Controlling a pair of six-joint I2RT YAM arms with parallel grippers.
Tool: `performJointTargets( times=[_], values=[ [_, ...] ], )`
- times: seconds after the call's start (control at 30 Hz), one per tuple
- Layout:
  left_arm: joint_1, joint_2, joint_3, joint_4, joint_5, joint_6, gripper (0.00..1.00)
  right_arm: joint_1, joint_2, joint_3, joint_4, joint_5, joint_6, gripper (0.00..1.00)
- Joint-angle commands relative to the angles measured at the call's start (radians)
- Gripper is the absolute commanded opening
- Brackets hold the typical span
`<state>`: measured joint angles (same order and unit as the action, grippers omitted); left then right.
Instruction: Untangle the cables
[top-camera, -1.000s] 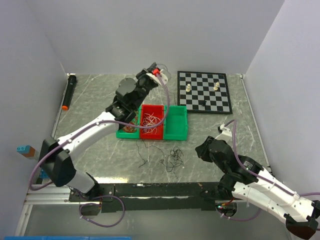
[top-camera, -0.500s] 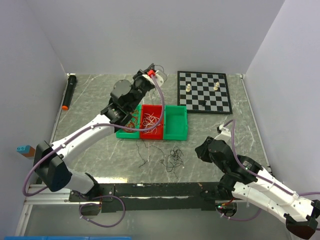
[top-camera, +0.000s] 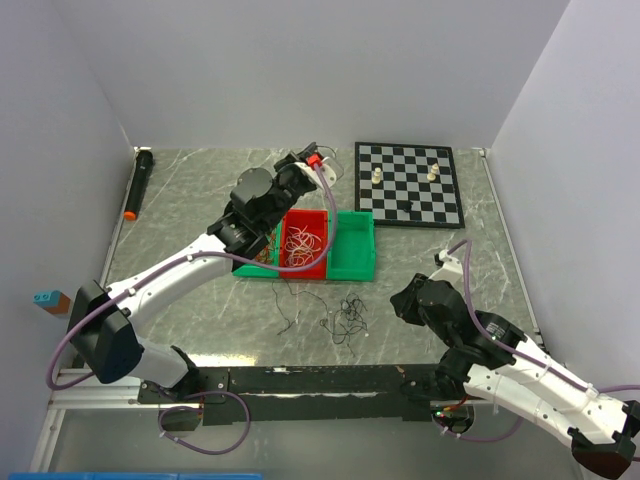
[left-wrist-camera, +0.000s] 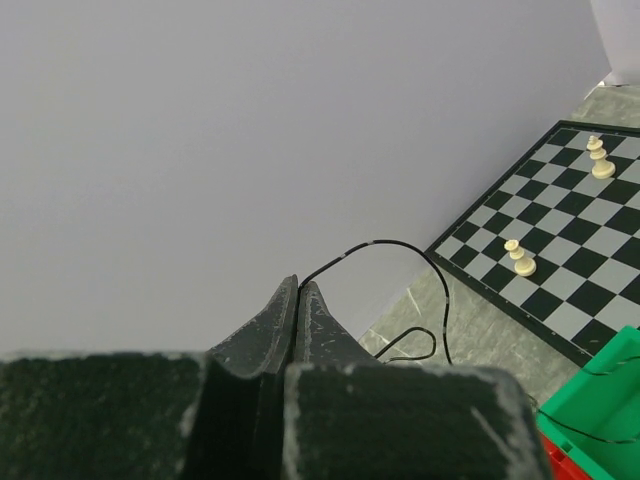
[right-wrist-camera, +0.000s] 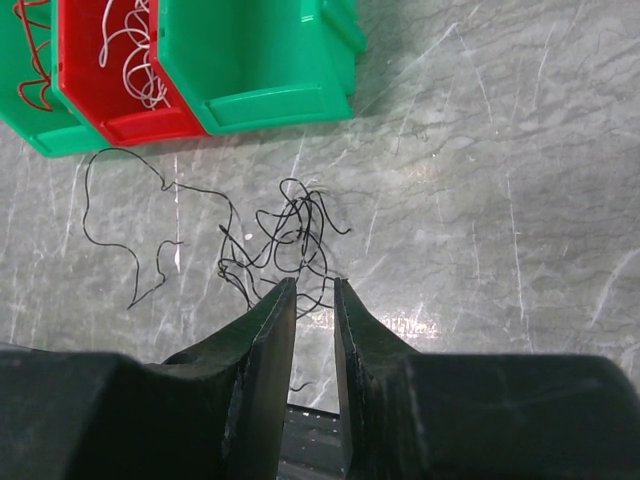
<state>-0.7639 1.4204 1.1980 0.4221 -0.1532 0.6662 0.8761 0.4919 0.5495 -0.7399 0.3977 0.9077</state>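
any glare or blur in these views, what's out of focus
Top external: even, soft light, sheen on the table, the black tangle barely resolved. Left wrist: the left gripper, shut on a black wire, close and soft, the chessboard sharper. Right wrist: pale glare streaks on the table, the tangle crisp.

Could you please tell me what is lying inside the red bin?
A loose bunch of thin white curly wires lies in the red bin. The left arm hides part of the bin's left edge, so anything there cannot be seen.
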Motion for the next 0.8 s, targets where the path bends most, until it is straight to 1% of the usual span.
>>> performJointTargets(
  times=[0.0,0.4,0.77],
  values=[
    [-0.005,-0.002,0.032,0.038,0.014,0.004,0.01,-0.008,-0.012,-0.005,0.011,0.001,-0.001,0.29],
    [-0.031,-0.029,-0.031,0.009,0.024,0.016,0.01,-0.008,-0.015,-0.005,0.013,-0.002,0.0,0.29],
    [-0.103,0.07,-0.06,-0.006,0.046,-0.022,0.01,-0.008,-0.029,-0.017,0.016,0.004,0.008,0.29]
  ],
)
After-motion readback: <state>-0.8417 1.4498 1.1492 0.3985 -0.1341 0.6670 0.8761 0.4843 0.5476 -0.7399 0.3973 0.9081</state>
